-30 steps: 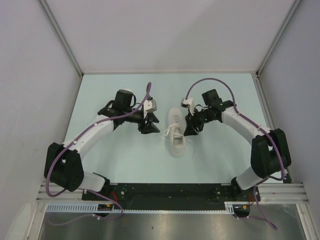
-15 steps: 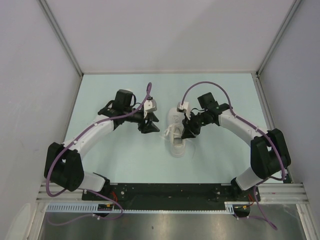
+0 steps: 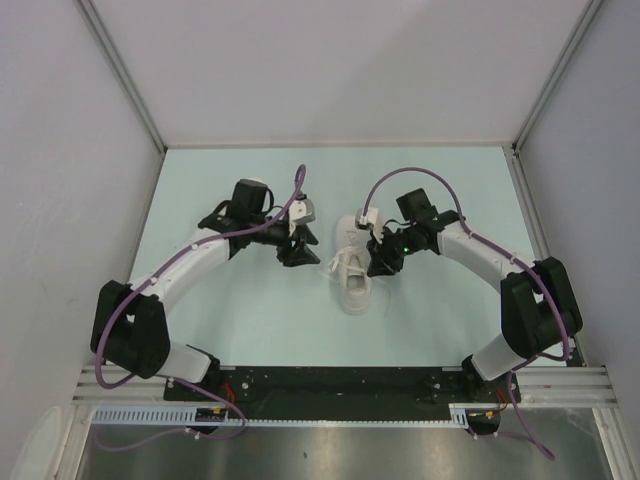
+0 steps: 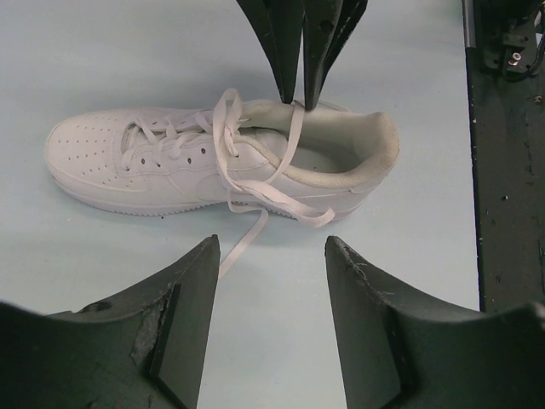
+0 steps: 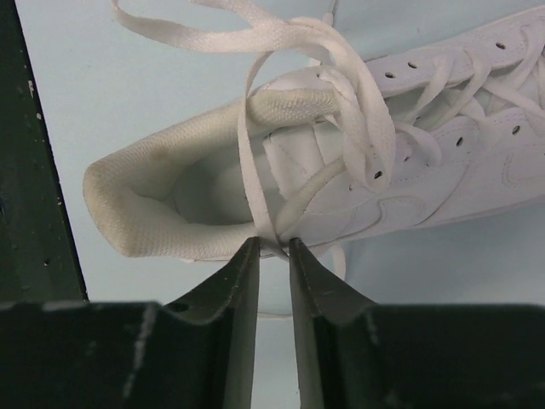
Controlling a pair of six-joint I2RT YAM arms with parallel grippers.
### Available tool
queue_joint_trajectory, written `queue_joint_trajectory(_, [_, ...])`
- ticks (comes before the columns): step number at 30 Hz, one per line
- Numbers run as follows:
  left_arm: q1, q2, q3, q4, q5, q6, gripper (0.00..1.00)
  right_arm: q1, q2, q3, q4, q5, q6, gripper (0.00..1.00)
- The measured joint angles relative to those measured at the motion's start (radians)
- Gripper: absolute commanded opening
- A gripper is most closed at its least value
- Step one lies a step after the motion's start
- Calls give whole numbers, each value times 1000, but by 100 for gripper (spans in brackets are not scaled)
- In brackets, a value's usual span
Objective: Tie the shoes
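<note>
One white sneaker [image 3: 352,272] lies on the pale blue table, toe toward the far wall, its laces loose. In the left wrist view the shoe [image 4: 170,166] lies on its sole with a loose lace end [image 4: 241,245] trailing toward me. My left gripper [image 3: 298,254] hovers left of the shoe, open and holding nothing [image 4: 272,245]. My right gripper [image 3: 379,262] is at the shoe's right side by the collar. Its jaws [image 5: 272,247] stand narrowly apart, with a strand of lace [image 5: 252,162] running down between the tips. That gripper also shows from the left wrist [image 4: 298,95].
White walls with metal corner rails [image 3: 120,80] enclose the table on three sides. The black base rail [image 3: 340,385] runs along the near edge and shows as a dark strip [image 4: 507,170] beside the shoe's heel.
My right gripper has moved in to the shoe's collar and its jaws have narrowed around a lace strand. The left arm and the shoe have stayed put.
</note>
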Motion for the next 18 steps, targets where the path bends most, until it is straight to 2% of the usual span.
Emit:
queue_joint_trajectory(5, [0,17,3,8,-6,-3,57,3,-7,-14,16,19,2,0])
queue_joint_trajectory(14, [0,53,45,59,-37,-33,57,0,-45,-27,21,34,10,0])
queue_joint_trajectory(17, [0,56,50,69,-37,-47,54,-6,-87,-29,24,26,23,0])
queue_joint_trajectory(18, [0,62,56,72,-37,-58,49,-7,-100,-29,27,24,27,0])
